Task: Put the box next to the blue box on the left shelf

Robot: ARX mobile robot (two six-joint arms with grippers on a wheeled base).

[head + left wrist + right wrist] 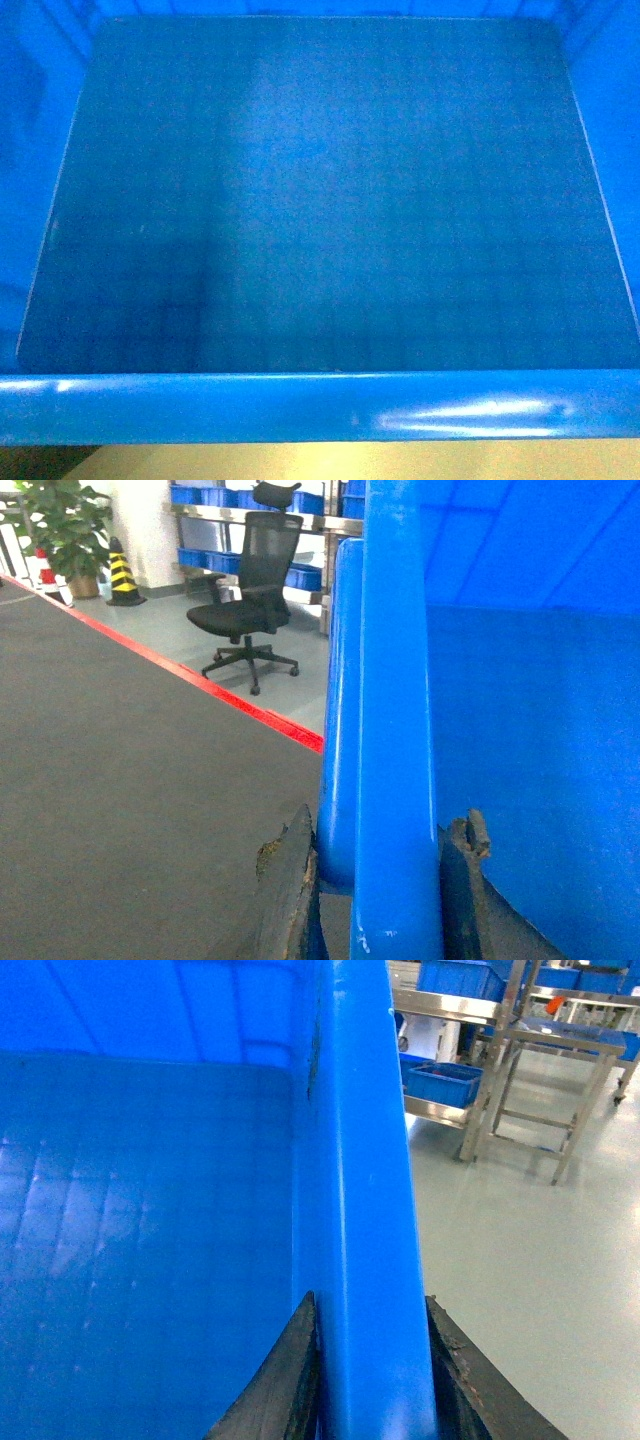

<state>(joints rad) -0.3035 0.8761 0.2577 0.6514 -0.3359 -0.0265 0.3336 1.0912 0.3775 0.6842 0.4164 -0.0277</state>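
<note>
The box (320, 200), a bright-blue crate with a faint grid on its floor, fills the head view, its thick near rim (320, 405) running across the bottom. My left gripper (385, 825) is shut on the box's left rim (395, 680), one dark finger (290, 880) outside and one inside the wall. Over the right rim (365, 1160) my right gripper (370, 1305) is shut the same way, fingers pressed to both faces. The box (530, 730) hangs above the floor. The left shelf and its blue box are out of view.
A black office chair (245, 590) stands beyond a red floor line (200, 680), with dark matting (120, 810) on the near side. A plant (65, 525) and a striped cone (122, 572) sit far left. Steel racks holding blue crates (445, 1080) stand on the right.
</note>
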